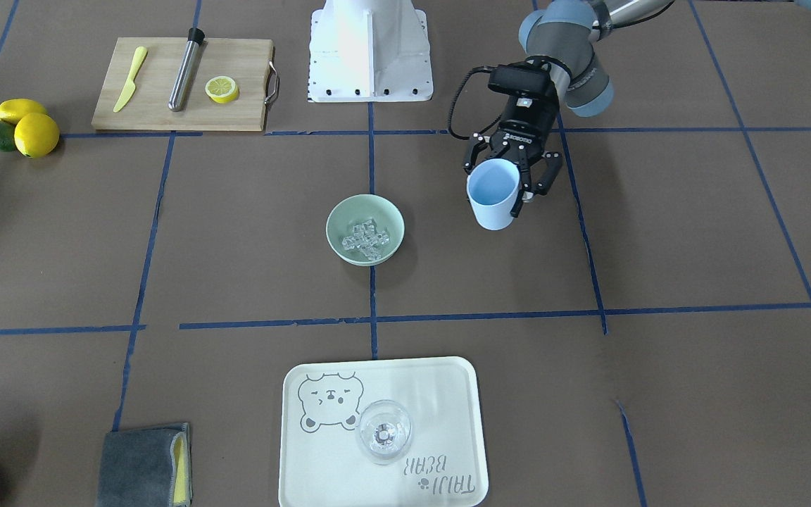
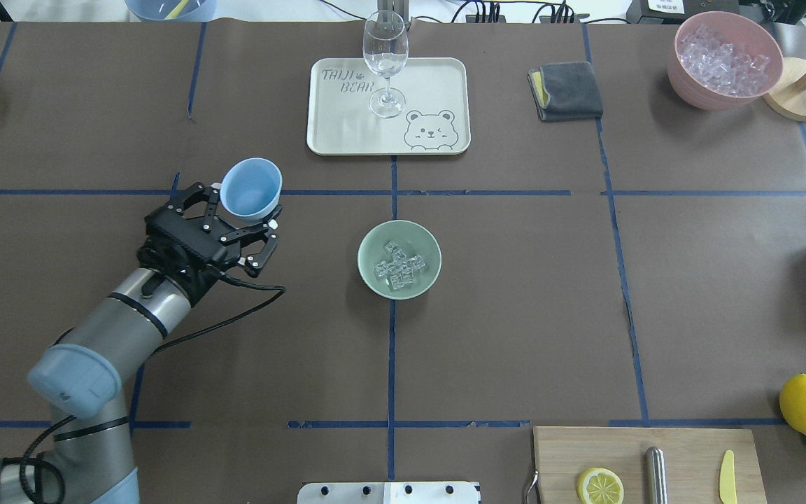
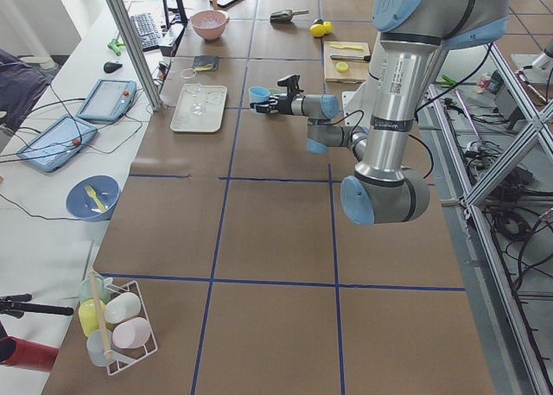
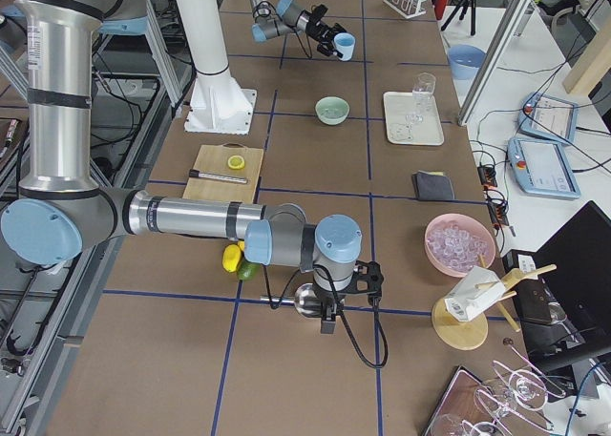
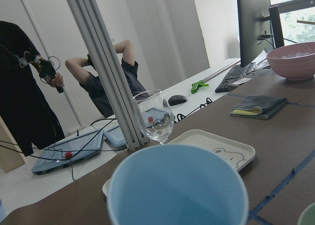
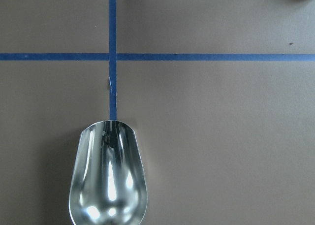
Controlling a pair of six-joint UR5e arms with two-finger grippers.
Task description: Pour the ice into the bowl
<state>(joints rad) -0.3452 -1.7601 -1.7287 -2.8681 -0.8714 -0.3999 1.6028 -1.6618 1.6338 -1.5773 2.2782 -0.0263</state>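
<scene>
L tool (image 2: 243,213) was clamped on a pale blue cup (image 2: 252,187), left of the bowl (image 2: 368,248) in overhead view and apart from it; cup inside looked empty. Ice (image 2: 399,266) lay inside bowl, approx. at its centre. R tool (image 4: 325,310) sat well away from bowl, w/ a metal scoop (image 6: 108,180) just below its cam; it was open.

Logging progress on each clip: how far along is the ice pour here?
Done: the ice lies in the green bowl. In hand: the left hand grips the blue cup, upright, apparently empty, away from the bowl. Left: probably only setting the cup down.
</scene>
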